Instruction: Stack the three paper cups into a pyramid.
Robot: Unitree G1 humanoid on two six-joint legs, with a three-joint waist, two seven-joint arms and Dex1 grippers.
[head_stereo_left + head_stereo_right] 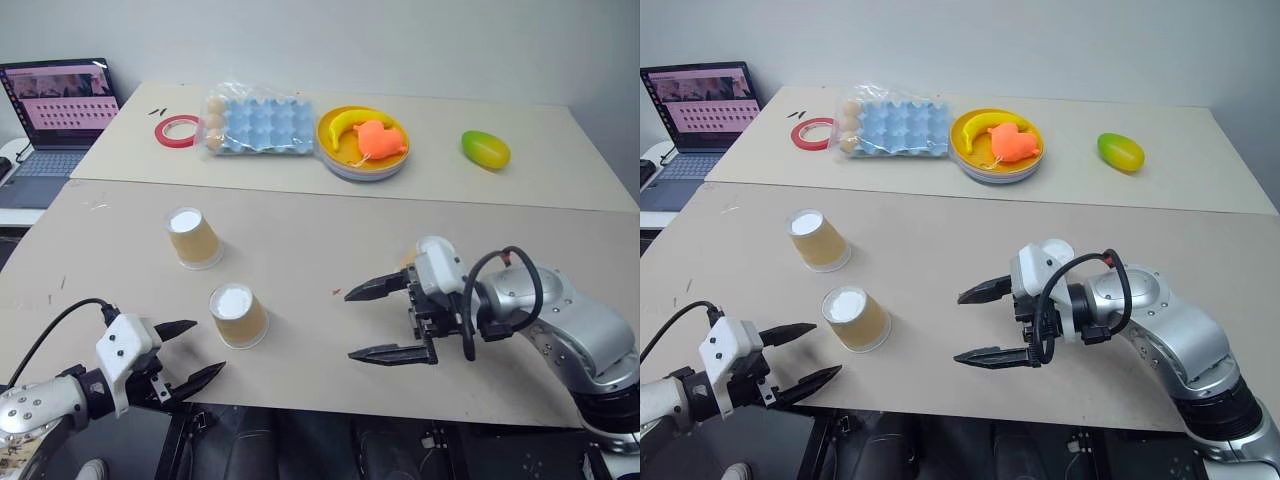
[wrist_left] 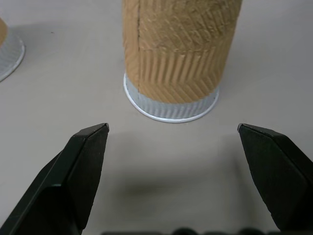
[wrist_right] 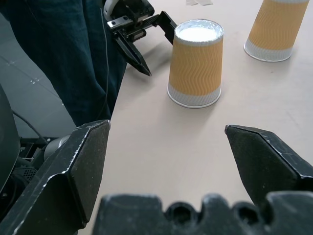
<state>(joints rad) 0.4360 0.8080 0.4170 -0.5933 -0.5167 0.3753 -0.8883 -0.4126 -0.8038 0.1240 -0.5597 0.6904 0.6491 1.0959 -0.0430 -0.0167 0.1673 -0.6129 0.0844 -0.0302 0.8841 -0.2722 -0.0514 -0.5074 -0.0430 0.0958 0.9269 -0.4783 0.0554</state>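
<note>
Left wrist view puts the near tan ribbed paper cup (image 2: 178,54), upside down on its white rim, just ahead of our left gripper (image 2: 173,129), jaws wide and empty; right gripper (image 1: 383,322) gapes empty too; we should advance squarely and close gently mid-wall

Two cups (image 1: 238,315) left on table (image 1: 300,230) — third (image 1: 408,258) behind right gripper (image 1: 365,322).
</note>
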